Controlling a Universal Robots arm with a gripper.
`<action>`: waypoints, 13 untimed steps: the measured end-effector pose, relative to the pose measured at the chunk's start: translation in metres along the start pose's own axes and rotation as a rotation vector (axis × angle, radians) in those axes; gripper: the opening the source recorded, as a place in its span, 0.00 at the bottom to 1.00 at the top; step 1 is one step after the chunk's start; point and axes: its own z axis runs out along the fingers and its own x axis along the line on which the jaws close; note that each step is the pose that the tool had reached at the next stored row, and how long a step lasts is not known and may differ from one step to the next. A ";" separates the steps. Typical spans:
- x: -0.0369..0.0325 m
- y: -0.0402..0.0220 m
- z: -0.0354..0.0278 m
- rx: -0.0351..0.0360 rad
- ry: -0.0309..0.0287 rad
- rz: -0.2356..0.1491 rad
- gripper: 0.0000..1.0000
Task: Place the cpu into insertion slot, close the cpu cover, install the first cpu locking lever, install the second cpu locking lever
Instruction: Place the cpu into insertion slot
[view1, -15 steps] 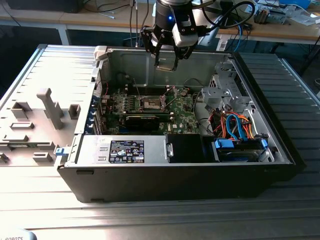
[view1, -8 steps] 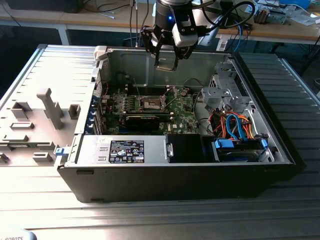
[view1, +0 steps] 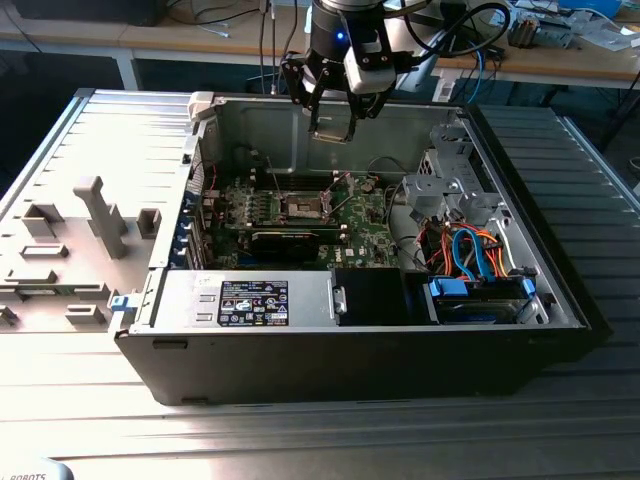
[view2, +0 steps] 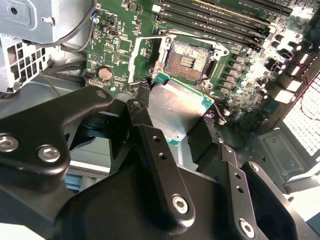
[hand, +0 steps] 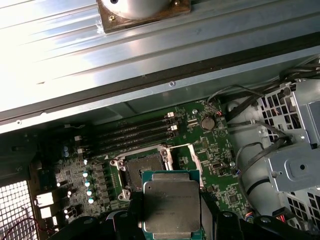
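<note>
Claw: the black claw (view1: 335, 125) (view2: 177, 114) (hand: 172, 216) hangs over the open computer case (view1: 520, 190). Its two fingers (view2: 150, 135) are pinched in on a chip, one on each side.
What it holds: the cpu (view2: 175, 106) (hand: 171, 205), a small flat square with a grey metal top and a green edge. It lies flat between the fingers.
Where the cpu is: up in the air and well apart from the board. In both wrist views it sits just beside the socket.
Socket: the insertion slot (view1: 300, 206) (view2: 189, 61) (hand: 142, 170) is bare, and its tan and dark pins show. In the exterior view it is at about 7 o'clock from the claw.
Cover: the cpu cover (view2: 133, 59) (hand: 196, 162) is flipped open beside the slot, a thin metal frame.
Board: the green motherboard (view1: 365, 225) lies on the floor of the case, with long black memory slots (hand: 135, 135) and a round coin battery (view2: 104, 74) (hand: 207, 122).
Around it: blue and orange cables (view1: 470, 250) are at about 4 o'clock from the slot, and a silver box with a sticker (view1: 250, 300) is at about 6 o'clock.
</note>
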 end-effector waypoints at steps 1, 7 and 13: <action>0.0000 0.0000 0.0000 -0.0001 -0.0001 0.001 0.55; 0.0000 0.0000 0.0000 -0.0001 -0.0005 0.006 0.55; 0.0000 0.0000 0.0000 -0.0002 -0.0010 0.010 0.55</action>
